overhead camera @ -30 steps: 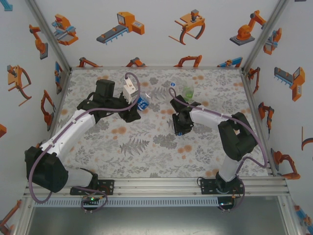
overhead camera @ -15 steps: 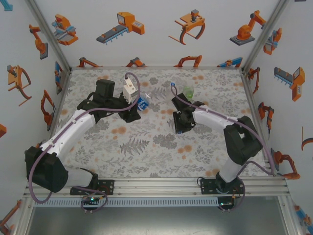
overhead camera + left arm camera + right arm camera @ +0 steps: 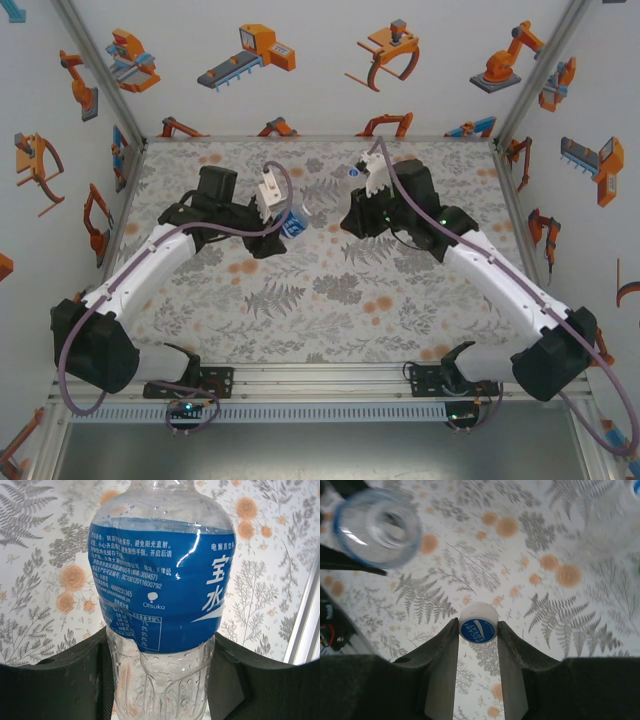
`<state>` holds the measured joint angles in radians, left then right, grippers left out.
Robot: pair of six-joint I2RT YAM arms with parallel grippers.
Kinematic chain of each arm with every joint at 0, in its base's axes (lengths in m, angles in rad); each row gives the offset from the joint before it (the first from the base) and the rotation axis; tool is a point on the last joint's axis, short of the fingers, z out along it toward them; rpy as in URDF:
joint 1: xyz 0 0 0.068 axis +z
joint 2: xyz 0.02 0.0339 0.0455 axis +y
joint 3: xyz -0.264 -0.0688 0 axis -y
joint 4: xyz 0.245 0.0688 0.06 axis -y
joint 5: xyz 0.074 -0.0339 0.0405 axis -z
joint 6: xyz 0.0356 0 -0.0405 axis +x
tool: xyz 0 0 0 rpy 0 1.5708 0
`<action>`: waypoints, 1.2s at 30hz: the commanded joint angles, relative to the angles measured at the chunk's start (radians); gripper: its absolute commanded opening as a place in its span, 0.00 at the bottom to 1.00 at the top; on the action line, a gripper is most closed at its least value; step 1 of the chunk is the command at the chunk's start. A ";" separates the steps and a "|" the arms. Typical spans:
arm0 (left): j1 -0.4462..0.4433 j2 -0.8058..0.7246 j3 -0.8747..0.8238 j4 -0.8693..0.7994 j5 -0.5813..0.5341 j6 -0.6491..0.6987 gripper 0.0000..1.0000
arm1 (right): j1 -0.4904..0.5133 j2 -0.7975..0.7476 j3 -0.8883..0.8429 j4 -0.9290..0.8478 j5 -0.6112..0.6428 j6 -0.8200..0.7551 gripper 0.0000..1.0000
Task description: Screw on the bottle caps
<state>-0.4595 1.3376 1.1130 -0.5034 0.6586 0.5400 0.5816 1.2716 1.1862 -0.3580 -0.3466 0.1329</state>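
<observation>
**Left claw.** In the left wrist view, the left claw (image 3: pixel 157 685) is pinching the blue-label bottle (image 3: pixel 160 595). One dark finger (image 3: pixel 70 680) presses the clear ribbed lower body from the left, and the other presses it from the right. The blue label, printed "Otsuka", sits just beyond the fingertips, and the bottle's shoulder lies farther out. This view gives the label text and the droplets inside the wall. The neck is cut off at the top edge.

**Right claw.** In the right wrist view, the right claw (image 3: pixel 478 630) is pinching a white bottle cap (image 3: pixel 478 625) at its fingertips. Both fingers touch the cap's rim, and its blue printed face is turned toward the camera. The open mouth of the blue-label bottle (image 3: pixel 377 527) lies beyond the fingertips and to their left, well apart from the cap and seen end-on. A blurred colourless bottle (image 3: pixel 620 510) stands beyond the fingertips to the right.

**Overhead view.** The left claw (image 3: pixel 281 228) and right claw (image 3: pixel 352 215) face each other over the floral table (image 3: pixel 300 290). The blue-label bottle (image 3: pixel 294 225) is at the left claw's tips, between the two claws. The cap, at the right claw's tips, is too small to make out from here.
</observation>
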 commanded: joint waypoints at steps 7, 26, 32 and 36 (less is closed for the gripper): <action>-0.043 -0.133 -0.083 -0.072 0.160 0.361 0.00 | -0.017 -0.048 0.078 0.065 -0.494 -0.334 0.01; -0.068 -0.172 -0.099 -0.063 0.190 0.390 0.00 | -0.002 0.008 0.064 0.044 -0.714 -0.368 0.00; -0.067 -0.166 -0.098 -0.056 0.197 0.379 0.00 | 0.007 0.008 0.057 0.023 -0.678 -0.385 0.00; -0.066 -0.167 -0.096 -0.043 0.194 0.352 0.00 | 0.013 0.010 0.059 0.009 -0.700 -0.388 0.00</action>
<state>-0.5232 1.1851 1.0164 -0.5552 0.8097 0.9108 0.5819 1.2865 1.2377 -0.3351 -1.0283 -0.2268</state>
